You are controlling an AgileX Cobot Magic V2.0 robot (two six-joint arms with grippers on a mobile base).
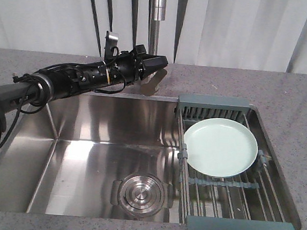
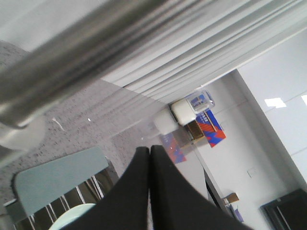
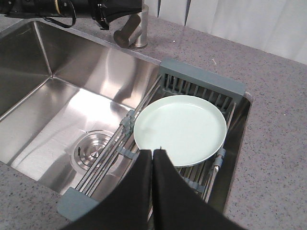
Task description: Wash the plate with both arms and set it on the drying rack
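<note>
A: Where is the plate found?

B: It is seen lying flat on the drying rack, toward the rack's far end, with the sink drain well off to one side of the rack.

A: How are the grippers held?

B: The left gripper is closed on nothing, up by the faucet beyond the rack's far end. The right gripper is pressed together too, empty, off to the right of the rack.

A: How is the plate expected to handle?

B: It is judged stiff, light and smooth, likely slippery if wet. The raised rim is best pinched, since the flat centre offers no purchase.
</note>
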